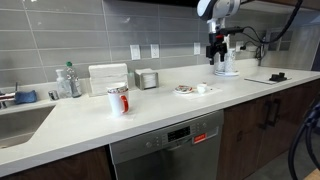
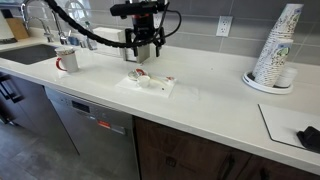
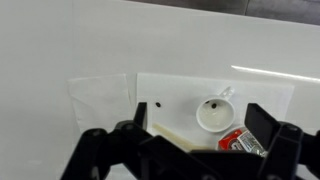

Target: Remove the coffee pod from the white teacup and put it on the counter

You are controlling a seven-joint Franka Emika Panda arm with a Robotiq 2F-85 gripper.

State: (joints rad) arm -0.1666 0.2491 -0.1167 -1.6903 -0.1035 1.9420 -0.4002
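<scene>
The small white teacup (image 3: 213,117) stands on a flat white mat (image 3: 180,88) on the off-white counter (image 3: 40,60). A small dark object (image 3: 213,104) lies inside the cup by its handle side; it is too small to tell if it is the coffee pod. My gripper (image 3: 200,125) is open and empty, well above the mat, with the cup between its fingers in the wrist view. In both exterior views the gripper (image 1: 216,55) (image 2: 143,55) hangs over the counter above the mat (image 1: 190,91) (image 2: 150,84). The teacup (image 1: 201,88) is small there.
A red packet (image 3: 245,143) and a pale stick (image 3: 172,133) lie on the mat beside the cup. A white mug (image 1: 118,98) (image 2: 67,60) with a red handle stands nearer the sink (image 1: 15,120). A stack of paper cups (image 2: 275,50) and a black object (image 2: 305,135) are farther along.
</scene>
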